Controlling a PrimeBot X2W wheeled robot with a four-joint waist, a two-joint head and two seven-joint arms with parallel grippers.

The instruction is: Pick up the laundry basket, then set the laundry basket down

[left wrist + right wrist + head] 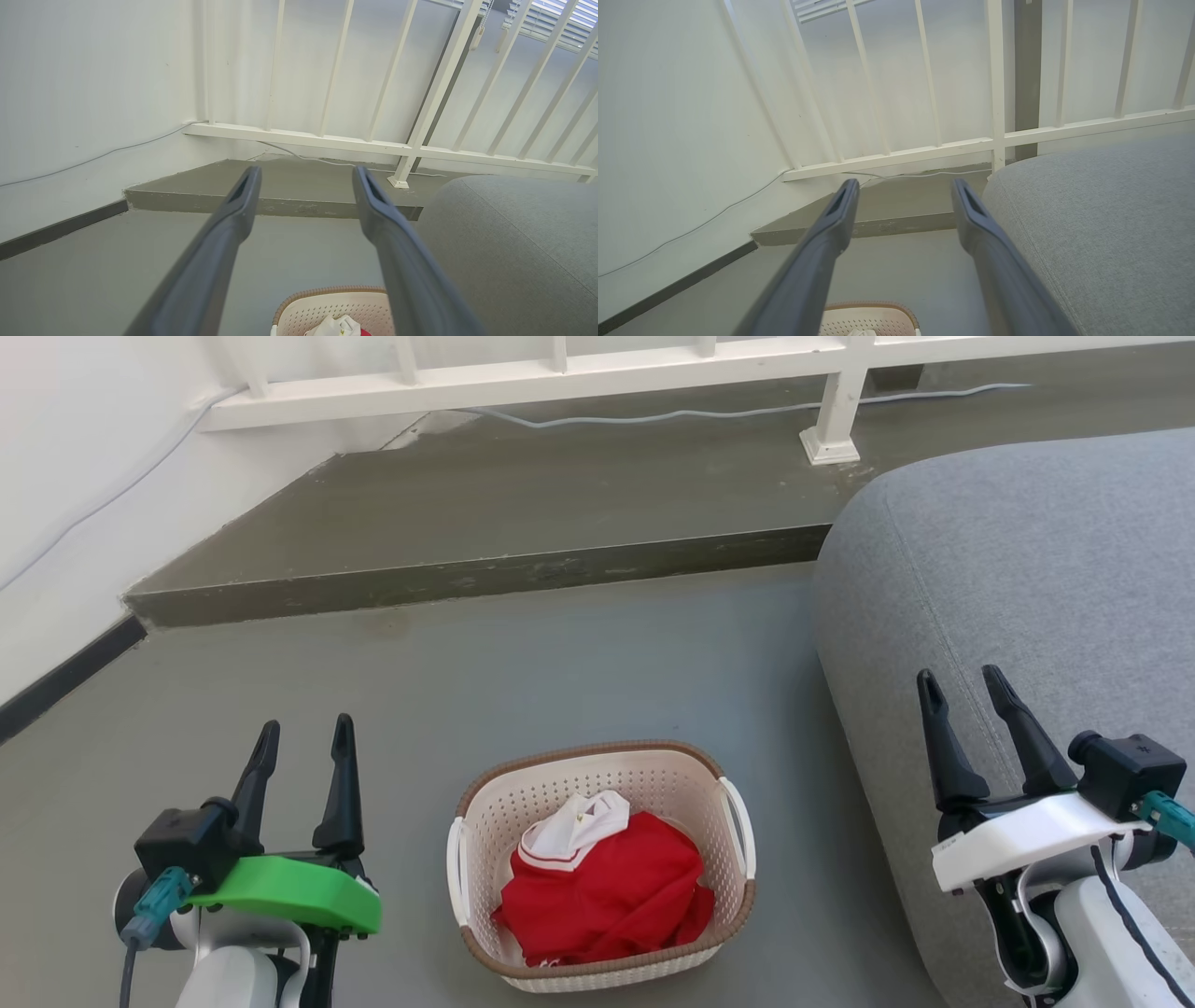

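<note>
The laundry basket, cream-white and perforated with a brown rim and white side handles, stands on the grey floor between my arms. A red garment with a white collar lies inside it. My left gripper hangs open to the basket's left, clear of it, fingers pointing forward. My right gripper is open too, over the grey sofa to the basket's right. The basket's far rim shows low in the left wrist view between the open left gripper fingers, and the basket appears below the open right gripper.
A grey sofa fills the right side, close to the basket. A raised concrete step crosses ahead, with a white railing and a cable behind it. A white wall with dark skirting runs along the left.
</note>
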